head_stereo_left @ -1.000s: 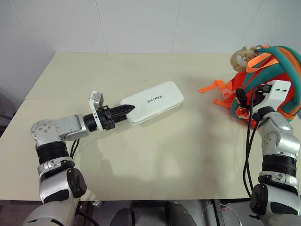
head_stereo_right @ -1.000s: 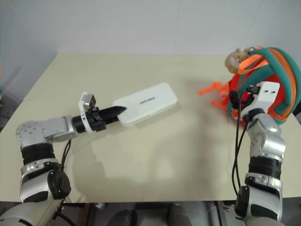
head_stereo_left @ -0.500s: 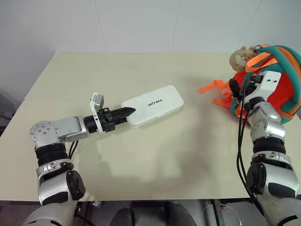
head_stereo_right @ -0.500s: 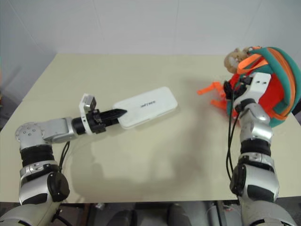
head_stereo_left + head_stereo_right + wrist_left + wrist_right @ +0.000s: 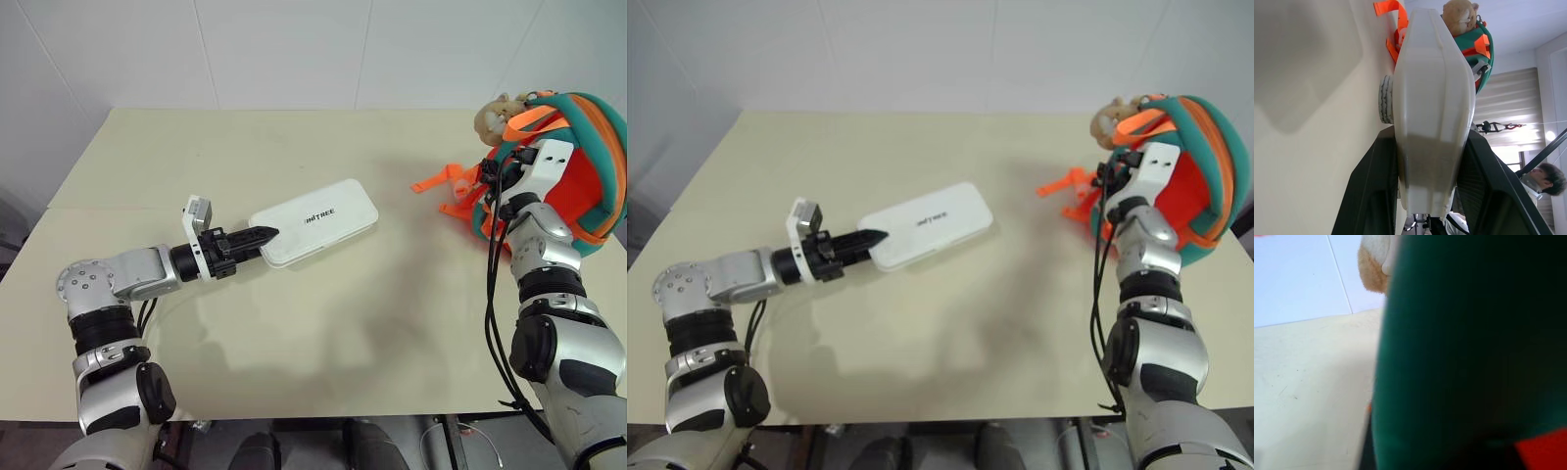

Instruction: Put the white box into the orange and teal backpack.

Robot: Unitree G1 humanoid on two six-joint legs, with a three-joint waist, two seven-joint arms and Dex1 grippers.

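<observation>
Lying beside backpack (image 5: 578,166), orange webbing (image 5: 438,183), plush charm (image 5: 495,117)

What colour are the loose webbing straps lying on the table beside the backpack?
Bright orange webbing straps, clearest in the left eye view, beside the orange and teal backpack.

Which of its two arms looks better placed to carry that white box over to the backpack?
The left. Its gripper is already clamped on the near end of the white box, as the left wrist view shows. The right gripper is pressed against the orange and teal backpack across the table, probably to steady it.
</observation>
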